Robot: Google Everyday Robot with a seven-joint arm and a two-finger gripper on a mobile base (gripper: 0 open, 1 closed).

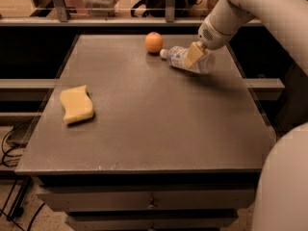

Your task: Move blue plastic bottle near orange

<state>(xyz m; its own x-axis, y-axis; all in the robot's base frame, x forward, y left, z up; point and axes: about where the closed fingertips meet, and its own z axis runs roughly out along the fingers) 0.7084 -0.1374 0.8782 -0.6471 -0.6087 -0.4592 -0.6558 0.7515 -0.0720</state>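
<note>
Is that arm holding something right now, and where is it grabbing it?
Yes: the gripper holds the blue plastic bottle around its middle, cap toward the orange.

Gripper [195,55] is hanging over table's [168,138] far right, clasping bottle [176,57]. Orange [154,42] is sitting just left of gripper, near bottle's end. Sponge [77,104] is lying far left, forward.

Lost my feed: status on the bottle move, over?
Pincer over back right of grey table, shut on clear blue-labelled plastic bottle. White cap right beside small round orange. Nothing between; wavy yellow sponge well clear.
</note>
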